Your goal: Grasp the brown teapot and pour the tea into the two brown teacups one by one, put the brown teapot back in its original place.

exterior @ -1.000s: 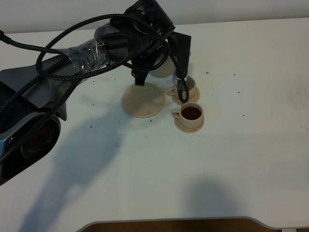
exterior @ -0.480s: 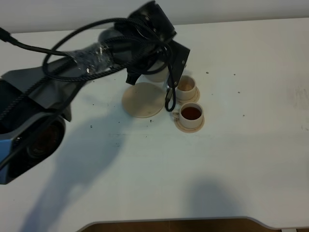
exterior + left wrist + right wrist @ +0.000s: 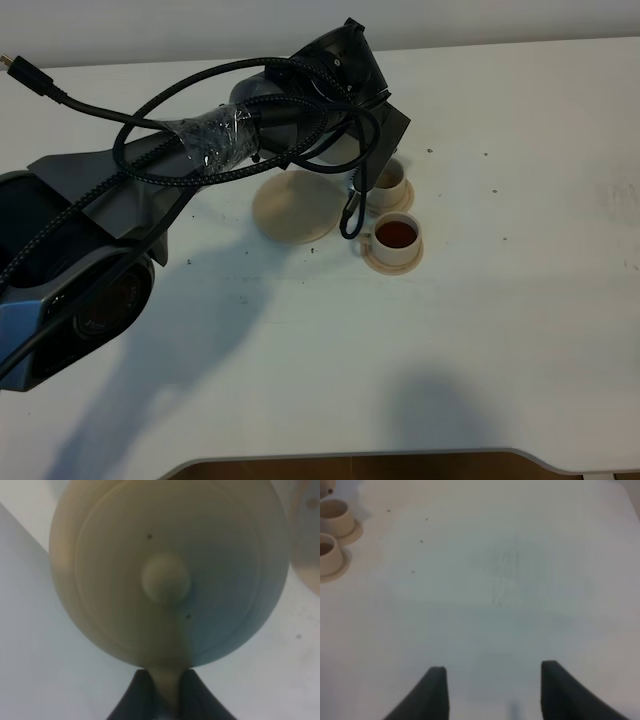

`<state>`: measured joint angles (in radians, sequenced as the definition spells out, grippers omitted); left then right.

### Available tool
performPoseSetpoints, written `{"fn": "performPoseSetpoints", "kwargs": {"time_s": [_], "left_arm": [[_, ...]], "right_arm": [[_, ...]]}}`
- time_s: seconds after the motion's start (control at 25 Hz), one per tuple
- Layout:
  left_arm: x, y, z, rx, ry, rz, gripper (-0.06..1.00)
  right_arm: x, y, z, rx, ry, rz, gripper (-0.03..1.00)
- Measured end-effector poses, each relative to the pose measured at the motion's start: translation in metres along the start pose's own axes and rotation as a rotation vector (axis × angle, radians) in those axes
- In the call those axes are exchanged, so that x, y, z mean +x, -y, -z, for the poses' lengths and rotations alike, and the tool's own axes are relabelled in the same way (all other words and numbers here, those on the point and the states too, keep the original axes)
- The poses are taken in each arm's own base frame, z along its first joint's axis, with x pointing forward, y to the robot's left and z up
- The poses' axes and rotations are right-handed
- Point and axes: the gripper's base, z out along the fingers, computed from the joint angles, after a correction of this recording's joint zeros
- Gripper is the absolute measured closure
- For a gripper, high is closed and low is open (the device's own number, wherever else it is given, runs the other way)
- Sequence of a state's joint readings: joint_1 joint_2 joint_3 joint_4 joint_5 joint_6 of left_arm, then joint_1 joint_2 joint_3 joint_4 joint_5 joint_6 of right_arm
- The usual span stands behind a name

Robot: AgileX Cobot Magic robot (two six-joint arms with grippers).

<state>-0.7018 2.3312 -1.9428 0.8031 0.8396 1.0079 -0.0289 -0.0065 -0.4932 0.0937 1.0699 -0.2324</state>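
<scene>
Holding: my left gripper (image 3: pixel 166 695) is pinched tight on the loop handle of the brown teapot (image 3: pixel 167 570). The handle sits between my two dark fingers (image 3: pixel 131 702).
Teapot place: it is up in the air under my arm. It is next to the far teacup (image 3: pixel 388 180), and the big saucer (image 3: pixel 290 215) lies bare just beside it.
What changed: a moment ago my hand and the pot hid part of the far teacup. Now my hand has moved a little to the right and most of that cup shows again.
Near teacup: the near teacup (image 3: pixel 398 234) sits on its small saucer (image 3: pixel 392 262) as before, full of dark tea (image 3: pixel 397 233).
Far teacup: it looks a bit brown inside, but I cannot tell how full it is.
What it means: I think the second pour is still under way. The job left after that is to put the pot back down on the big saucer.
Right gripper: my right gripper (image 3: pixel 492 680) has its fingers wide apart and holds nothing. It hangs over the bare table (image 3: pixel 520 300), well away from the cups.
Watch out: my black cable (image 3: pixel 348 215) hangs close to the near teacup. It could bump the cup when I move.
</scene>
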Motion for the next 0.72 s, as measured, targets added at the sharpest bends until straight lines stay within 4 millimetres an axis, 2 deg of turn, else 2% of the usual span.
{"fn": "performPoseSetpoints", "kwargs": {"time_s": [0.72], "left_arm": [[-0.0063, -0.0095, 0.007, -0.104, -0.041, -0.237, 0.83]], "right_arm": [[0.0, 0.0, 0.0, 0.0, 0.0, 0.0, 0.53]]}}
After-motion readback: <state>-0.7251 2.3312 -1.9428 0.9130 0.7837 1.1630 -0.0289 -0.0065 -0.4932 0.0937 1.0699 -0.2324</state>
